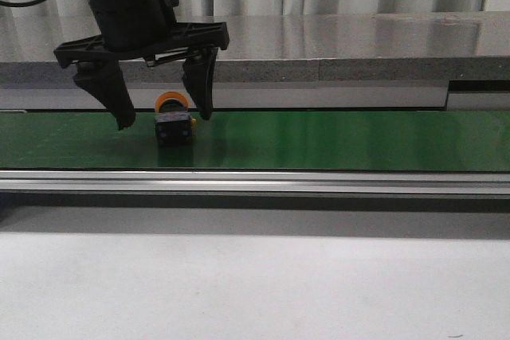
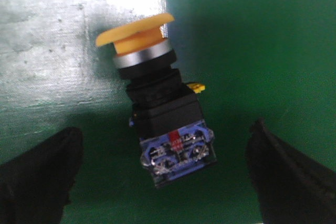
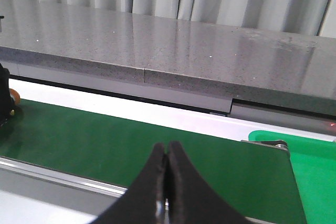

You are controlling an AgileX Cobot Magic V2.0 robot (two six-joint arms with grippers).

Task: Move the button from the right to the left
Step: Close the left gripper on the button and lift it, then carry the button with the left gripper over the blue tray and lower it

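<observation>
Rail [image 1: 319, 183]: metal strip along the near edge of the belt.
Belt [image 1: 335, 139]: green, glossy.
Button [image 1: 173, 119]: lies on its side on the belt's left part, orange cap pointing away, black body and blue terminal end nearest.
Left gripper [image 1: 162, 119]: jaws apart, straddling the button, not touching it.
Right gripper [image 3: 167, 182]: jaws pressed together, holding nothing.
Ledge [image 1: 358, 45]: grey stone, behind the belt.

Left black two-fingered claw [image 1: 162, 117] hangs pointing down from its black arm, fingers [image 1: 114, 93] spread wide apart, the button between them, not gripped. Right black claw [image 3: 166, 182]: fingertips pressed together, empty.
</observation>
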